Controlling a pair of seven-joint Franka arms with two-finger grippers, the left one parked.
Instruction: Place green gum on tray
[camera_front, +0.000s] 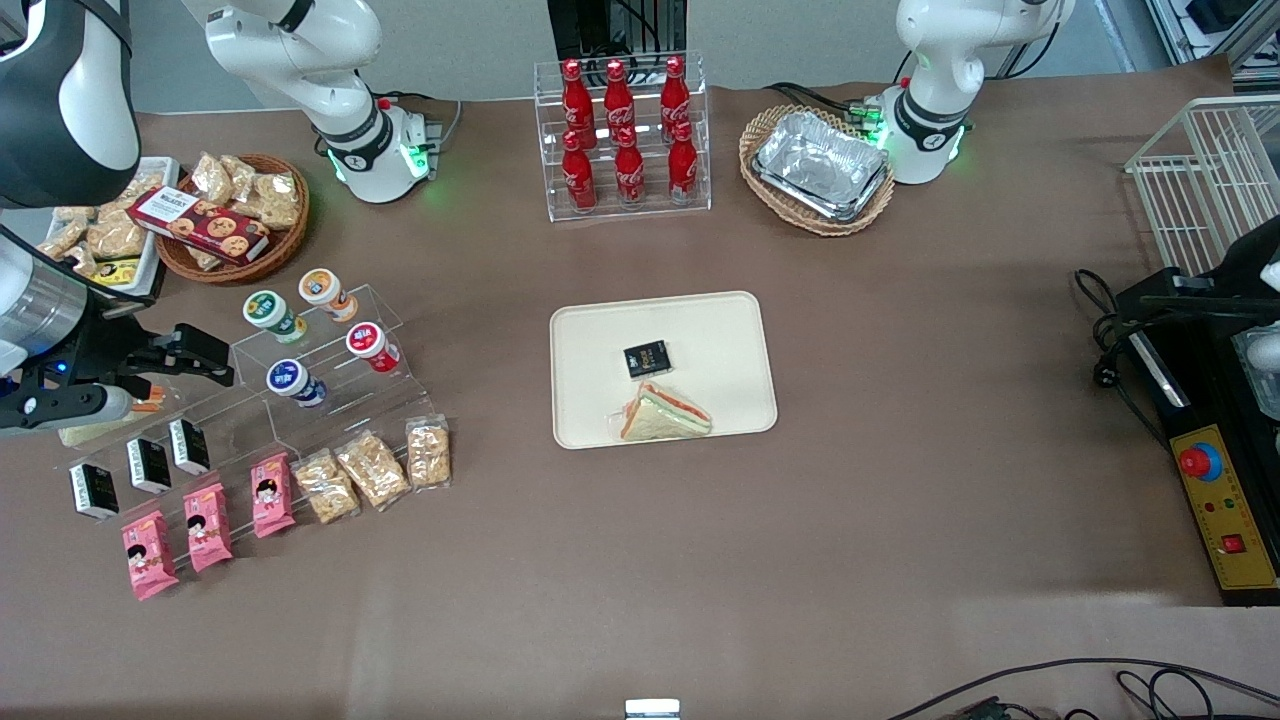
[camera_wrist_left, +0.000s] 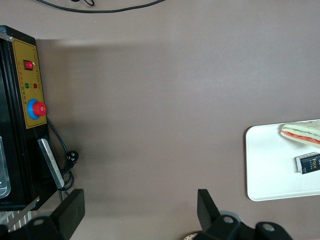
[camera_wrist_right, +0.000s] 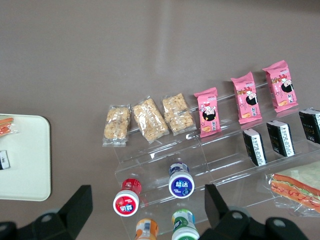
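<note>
the black two-finger gripper (camera_front: 205, 358) is held with fingers spread – empty – just beside the clear acrylic stepped stand (camera_front: 330, 375), where the green-lidded white gum canister (camera_front: 271, 314) is kept; the cream-beige rectangular tray (camera_front: 720, 330) is found well apart, toward the table's middle.

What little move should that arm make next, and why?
Probably lower the open pincer onto the green gum. It hangs above the clear stand holding nothing, and the tray holds only a sandwich and a dark packet.
</note>
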